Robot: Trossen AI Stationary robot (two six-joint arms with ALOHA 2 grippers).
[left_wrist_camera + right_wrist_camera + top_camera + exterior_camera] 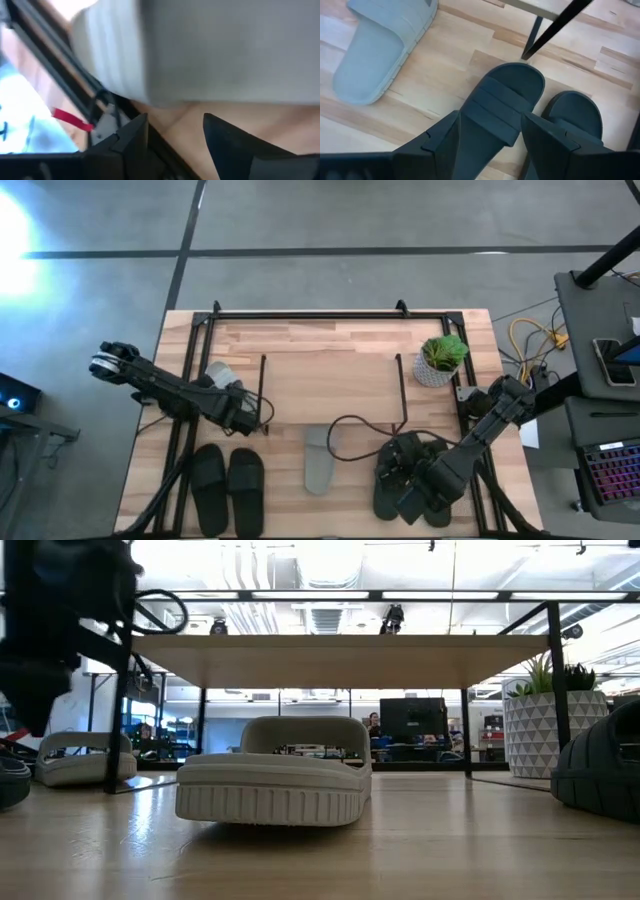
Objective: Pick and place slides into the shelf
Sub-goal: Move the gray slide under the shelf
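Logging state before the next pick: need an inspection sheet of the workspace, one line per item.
Surface: wooden table, bare wood showing between items.
Job's things: shelf at the middle; one grey slide at the shelf's front edge; another grey slide at the shelf's left end; black pair front left; black slides front right.
Clutter: potted plant at the shelf's right end.
Grippers: left pincer open, at the left-end grey slide; right pincer open, over a front-right black slide.
Cables: black cable looping over the shelf's front; yellow cables off the table's right.
Surroundings: concrete floor; keyboard at right.
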